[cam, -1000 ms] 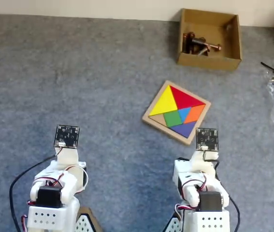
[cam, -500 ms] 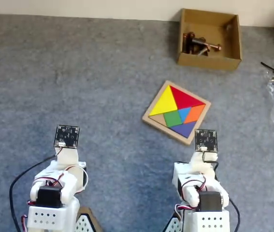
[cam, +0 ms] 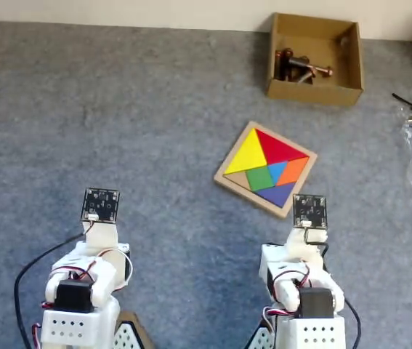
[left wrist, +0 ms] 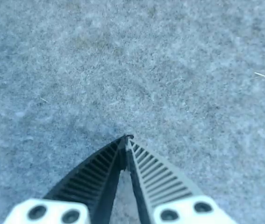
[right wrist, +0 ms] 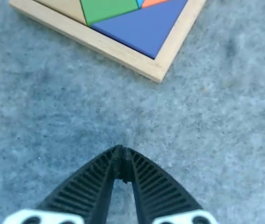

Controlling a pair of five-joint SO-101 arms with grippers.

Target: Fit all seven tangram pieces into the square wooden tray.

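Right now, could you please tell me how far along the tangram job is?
Looks done: the tray holds the yellow piece, red piece, orange piece, light blue piece, green piece, dark blue piece and what looks like a tan piece, with no gaps visible. In hand: nothing; the left gripper and right gripper are shut and empty above the carpet. Left: apparently nothing to place.
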